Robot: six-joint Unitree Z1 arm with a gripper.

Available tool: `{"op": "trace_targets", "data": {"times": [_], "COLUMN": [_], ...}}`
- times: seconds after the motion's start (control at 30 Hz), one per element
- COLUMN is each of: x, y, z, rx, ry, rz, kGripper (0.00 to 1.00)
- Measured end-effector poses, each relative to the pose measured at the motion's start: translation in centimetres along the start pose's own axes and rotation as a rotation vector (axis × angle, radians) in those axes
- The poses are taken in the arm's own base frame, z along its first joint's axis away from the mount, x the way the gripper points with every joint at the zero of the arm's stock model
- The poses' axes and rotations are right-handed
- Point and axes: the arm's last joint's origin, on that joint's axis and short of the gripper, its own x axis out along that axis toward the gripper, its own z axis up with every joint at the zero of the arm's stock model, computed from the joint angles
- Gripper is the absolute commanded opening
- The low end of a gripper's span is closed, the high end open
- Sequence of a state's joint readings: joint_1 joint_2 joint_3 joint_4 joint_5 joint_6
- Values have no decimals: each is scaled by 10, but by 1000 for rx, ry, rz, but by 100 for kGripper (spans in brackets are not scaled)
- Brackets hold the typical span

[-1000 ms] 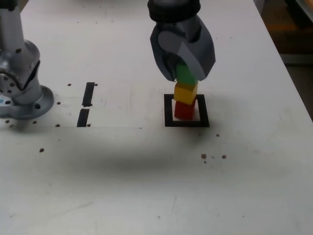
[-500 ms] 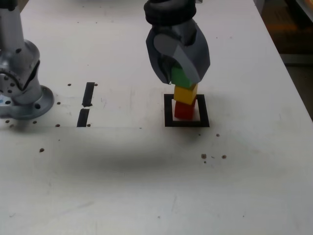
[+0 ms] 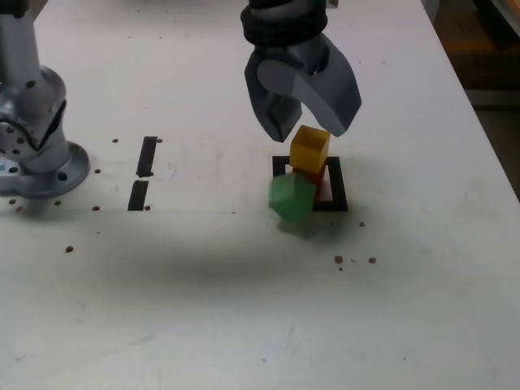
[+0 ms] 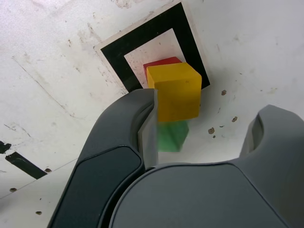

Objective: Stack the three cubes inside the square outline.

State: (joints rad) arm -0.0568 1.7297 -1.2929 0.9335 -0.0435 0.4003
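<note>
Exterior view: green cube point(image 3: 292, 197) blurred beside yellow-on-red stack point(image 3: 310, 149).

"What do I have on my white table point(image 3: 406, 317) besides the job?"
"Two short black tape strips point(image 3: 147, 156) — end to end, toward the exterior view's left."
"And I see dark spots point(image 3: 69, 249) scattered about."
"Yes, and a thin line point(image 3: 187, 212) runs across the surface, near the lower strip. My wrist view shows scratches point(image 4: 42, 89) too."
"Past the table's edge, at the exterior view's right?"
"Something brown point(image 3: 475, 57) — I can't tell what."
</note>
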Motion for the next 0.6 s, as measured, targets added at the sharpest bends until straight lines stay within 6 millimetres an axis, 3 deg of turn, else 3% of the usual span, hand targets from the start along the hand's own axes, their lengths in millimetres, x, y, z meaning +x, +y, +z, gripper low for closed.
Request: {"op": "trace_targets", "data": {"times": [0.37, 0.6], "x": [-12, -20], "y": [-5, -34], "z": [-15, -48], "rx": [1, 46], "ry": [-20, -48], "rz": [15, -10], "kGripper": [86, 88]}}
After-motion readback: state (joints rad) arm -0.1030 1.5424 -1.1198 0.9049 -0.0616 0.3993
